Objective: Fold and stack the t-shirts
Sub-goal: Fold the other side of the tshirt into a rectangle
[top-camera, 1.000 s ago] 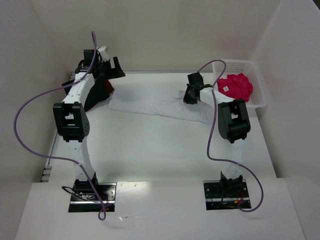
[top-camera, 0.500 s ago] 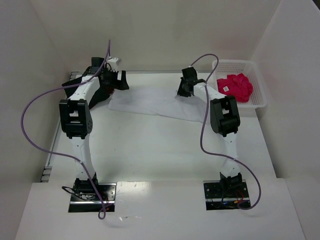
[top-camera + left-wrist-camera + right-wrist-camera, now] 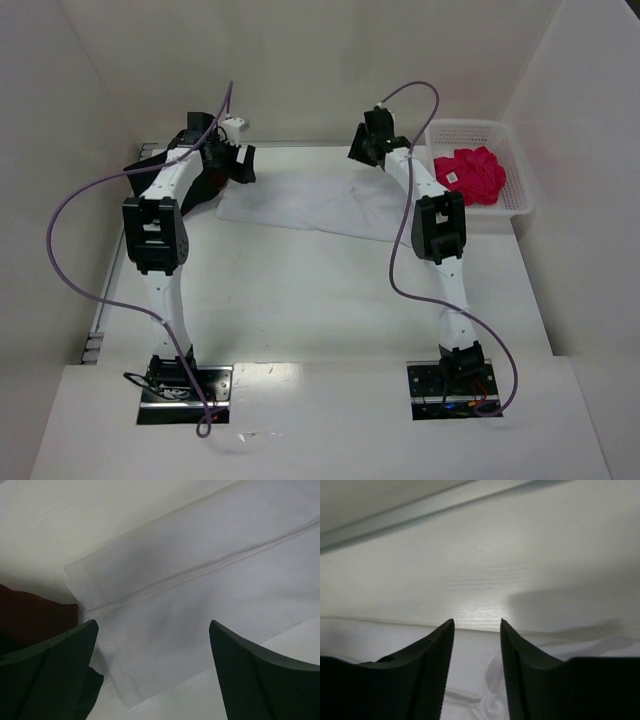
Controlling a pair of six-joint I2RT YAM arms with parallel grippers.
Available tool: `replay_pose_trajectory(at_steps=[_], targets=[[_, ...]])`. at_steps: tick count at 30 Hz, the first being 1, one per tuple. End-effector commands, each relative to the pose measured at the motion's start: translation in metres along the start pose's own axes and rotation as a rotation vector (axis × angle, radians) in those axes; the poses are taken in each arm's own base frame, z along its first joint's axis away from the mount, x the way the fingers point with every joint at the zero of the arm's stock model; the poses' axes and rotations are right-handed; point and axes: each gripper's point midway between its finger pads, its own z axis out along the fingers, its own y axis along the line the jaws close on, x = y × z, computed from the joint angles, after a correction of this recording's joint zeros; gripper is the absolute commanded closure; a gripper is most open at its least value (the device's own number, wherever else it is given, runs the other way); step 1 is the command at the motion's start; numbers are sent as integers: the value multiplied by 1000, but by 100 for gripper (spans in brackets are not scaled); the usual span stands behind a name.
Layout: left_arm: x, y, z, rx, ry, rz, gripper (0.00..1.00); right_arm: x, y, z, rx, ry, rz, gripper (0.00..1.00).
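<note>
White t-shirt (image 3: pixel 210 570), flat beneath left end effector (image 3: pixel 153 626)

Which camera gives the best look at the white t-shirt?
Top external: nearly the whole white t-shirt shows, spread across the far side of the table. Left wrist shows only a layered corner up close; right wrist only a wrinkled strip at the bottom.

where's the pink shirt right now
In the top view the pink shirt lies bunched up in the white basket at the far right corner of the table, to the right of the spread-out white shirt.
</note>
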Motion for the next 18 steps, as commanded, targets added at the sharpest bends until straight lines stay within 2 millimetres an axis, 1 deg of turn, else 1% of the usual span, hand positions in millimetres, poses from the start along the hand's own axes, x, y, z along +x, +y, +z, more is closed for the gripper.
replay_pose_trajectory(at_steps=[1,2,3,4,5,6,8,9,10,11,12,13,15,16,18], targets=[[4,6,24,-20,54,261,1,-80,23,-52,-93,-132,18,37],[4,10,26,-28,59,283,1,-93,15,-60,-99,-148,31,32],[11,11,39,-30,82,309,1,-108,16,-77,-126,-164,37,23],[12,11,40,-30,84,322,1,-113,19,-87,-140,-171,36,17],[13,13,41,-36,93,331,1,-122,16,-102,-147,-180,43,11],[15,11,45,-30,102,344,1,-127,12,-112,-150,-184,48,7],[21,11,51,-30,119,359,1,-128,-3,-122,-145,-173,52,3],[21,10,55,-34,124,375,1,-135,-5,-141,-159,-184,56,0],[21,10,55,-34,125,376,1,-128,-6,-137,-162,-161,57,0],[24,9,59,-46,142,391,1,-132,-11,-147,-167,-171,62,0],[25,11,59,-59,150,392,1,-138,-12,-159,-174,-185,65,0],[30,8,64,-61,166,398,1,-134,-14,-158,-169,-177,66,0],[40,4,68,-71,203,414,1,-136,-18,-169,-164,-184,71,0],[48,-1,72,-81,234,424,1,-138,-22,-173,-160,-191,74,0],[61,-1,73,-136,295,444,1,-135,-27,-177,-159,-185,79,0]])
